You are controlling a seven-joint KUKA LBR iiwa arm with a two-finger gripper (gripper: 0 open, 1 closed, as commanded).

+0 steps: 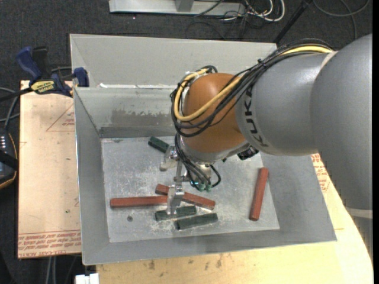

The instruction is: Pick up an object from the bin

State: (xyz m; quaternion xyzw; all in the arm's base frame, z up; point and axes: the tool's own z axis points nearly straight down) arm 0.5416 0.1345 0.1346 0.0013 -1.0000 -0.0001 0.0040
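Gripper (pixel 175 208) sits low among the sticks, tip planted where a short red-brown flat bar (pixel 192 199) slants away to its right. A longer red-brown flat bar (pixel 137 202) lies level to its left, end-on to the gripper and just beside it. A dark green short bar (pixel 198 220) lies just in front and to the right, long axis level too. Open or closed on any of them? I cannot tell from this angle.
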